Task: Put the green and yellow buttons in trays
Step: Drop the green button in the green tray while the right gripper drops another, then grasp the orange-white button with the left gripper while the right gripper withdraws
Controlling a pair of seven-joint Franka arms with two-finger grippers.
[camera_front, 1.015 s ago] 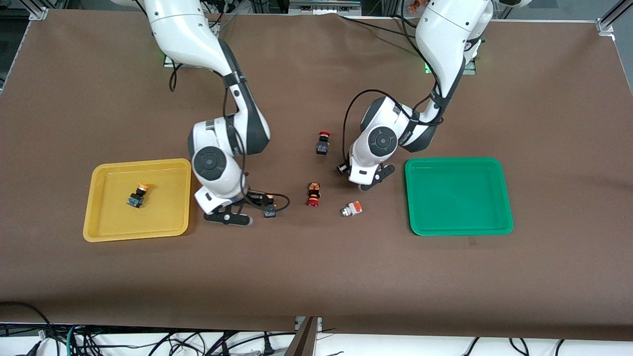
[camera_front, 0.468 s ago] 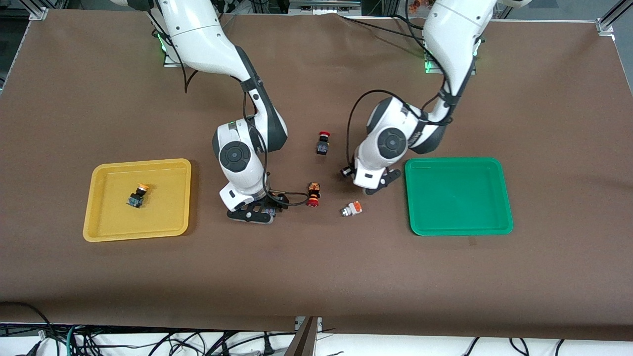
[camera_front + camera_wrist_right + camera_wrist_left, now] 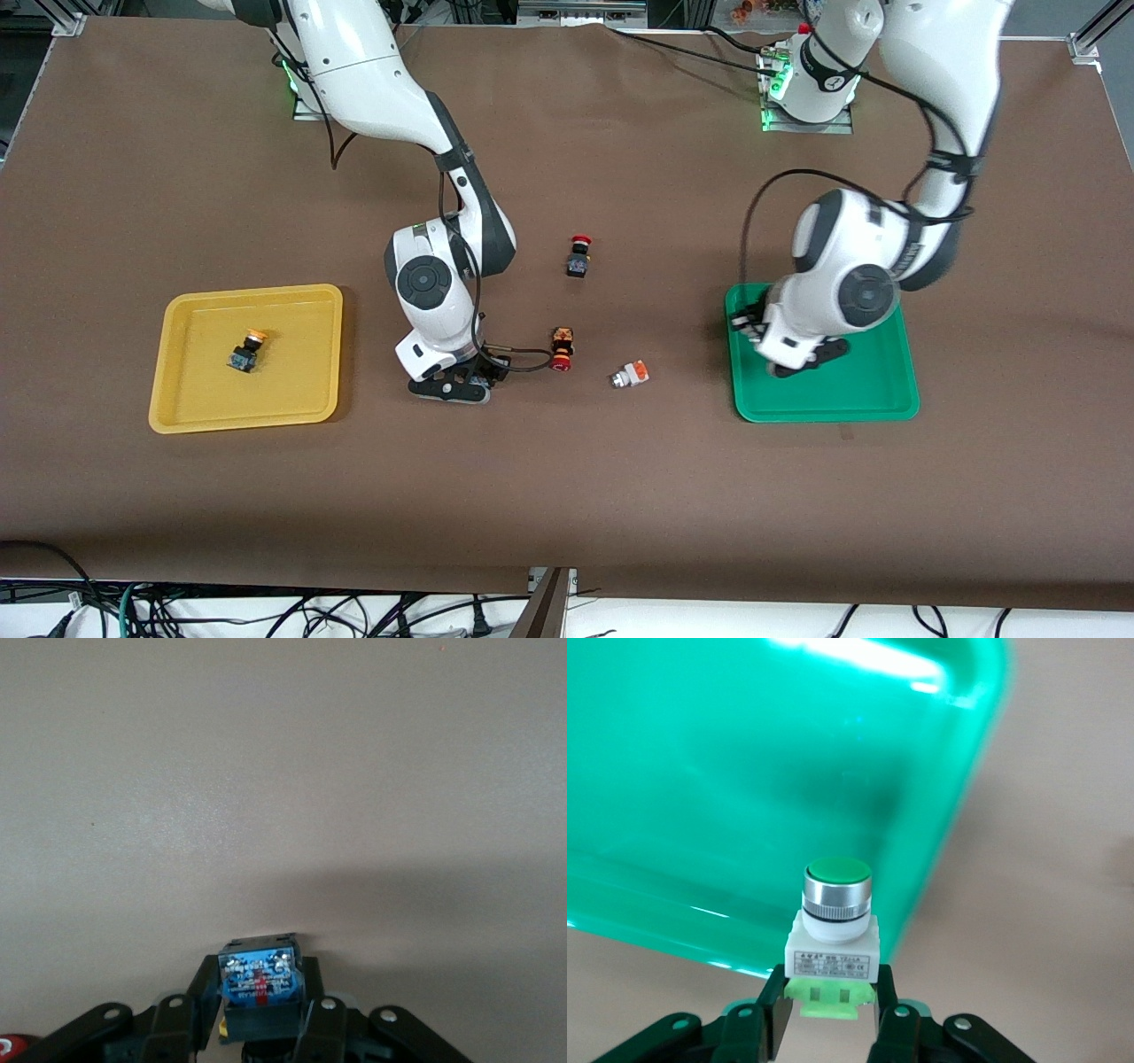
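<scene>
My left gripper (image 3: 802,361) is over the green tray (image 3: 824,412), near its end toward the table's middle. It is shut on a green-capped white button (image 3: 833,930), held upright over the tray's edge (image 3: 744,771); my hand hides this button in the front view. My right gripper (image 3: 469,383) is low at the table between the yellow tray (image 3: 186,408) and the red switches. It is closing on a black-bodied yellow button (image 3: 259,979). A second yellow button (image 3: 246,351) lies in the yellow tray. A white-grey button with an orange base (image 3: 630,375) lies on the table.
Two red-capped black switches lie on the table: one (image 3: 560,349) close beside my right gripper, one (image 3: 578,256) farther from the front camera. Cables hang from both wrists.
My left arm has carried the green-capped button from the table's middle to over the green tray. My right gripper slid onto the yellow button, and is now closing on it.
</scene>
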